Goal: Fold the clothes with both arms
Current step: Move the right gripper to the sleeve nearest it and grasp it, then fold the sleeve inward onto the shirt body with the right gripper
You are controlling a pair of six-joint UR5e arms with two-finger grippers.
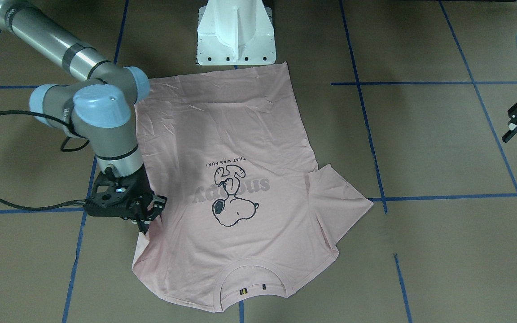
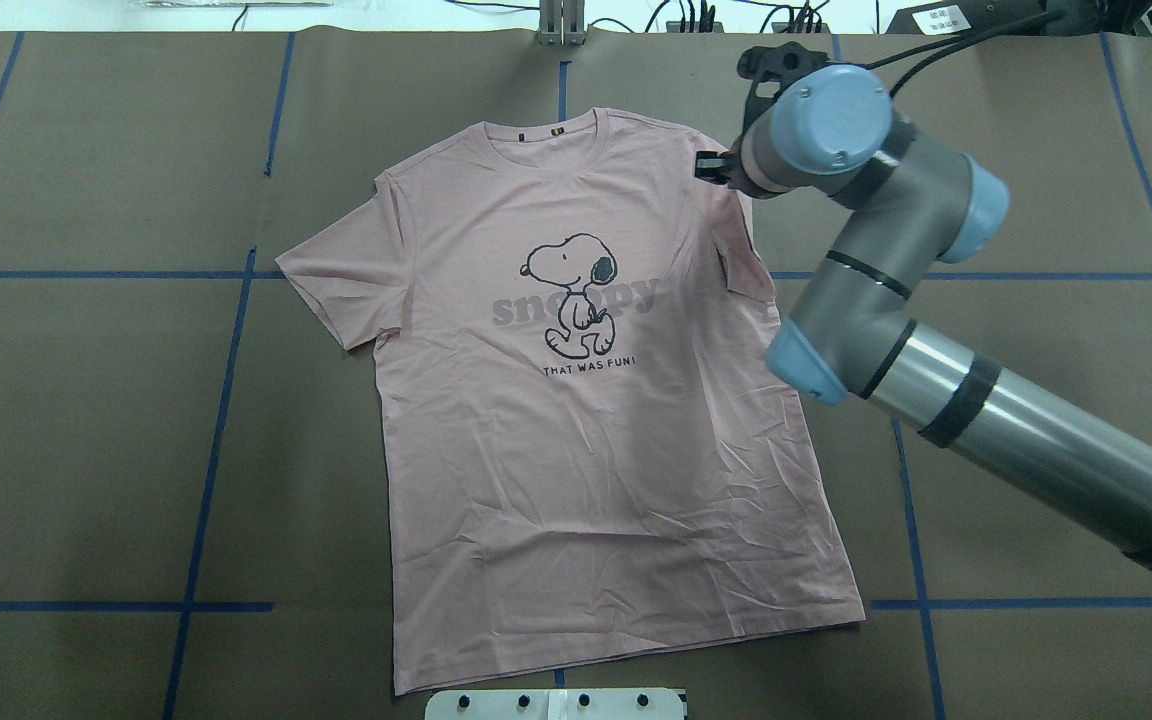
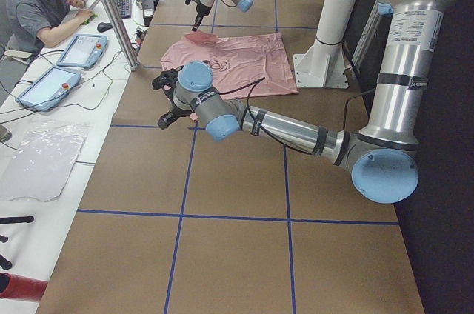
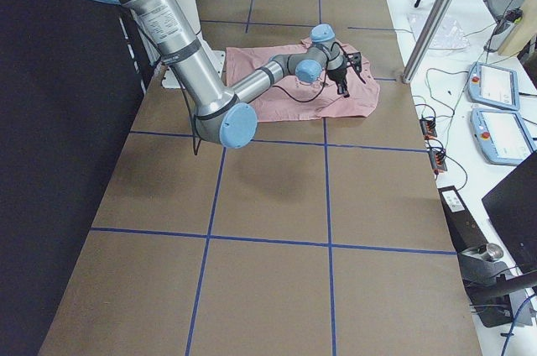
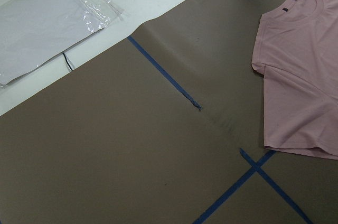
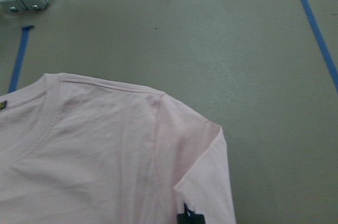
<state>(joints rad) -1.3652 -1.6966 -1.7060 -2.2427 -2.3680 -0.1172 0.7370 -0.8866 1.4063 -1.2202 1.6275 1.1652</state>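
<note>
Pale pink short-sleeved T-shirt (image 2: pixel 576 440) with a black-outlined cartoon dog print lies print-up on the brown paper-covered worktop (image 2: pixel 86 450), neck away from the robot

Handling, judged: thin, light, limp knit; no stiffness, so any lifted part drapes and the rest may drag on the paper. Best holds are doubled edges: sleeve hems, shoulder seams, bottom-hem corners. Mid-panel pinches would likely bunch it

Right end effector (image 1: pixel 144 226): fingers pressed together at the right sleeve (image 6: pixel 203 155), apparently pinching its hem. Left end effector (image 1: pixel 515 117): fingers spread, holding nothing, well apart from the shirt

Views:
- right wrist: that sleeve doubled inward over the shoulder, black fingertip (image 6: pixel 190 217) on it; overhead shows the fingertips there too
- front-facing: shows the left end effector, absent overhead
- overhead: left sleeve (image 2: pixel 336 275) flat and spread
</note>
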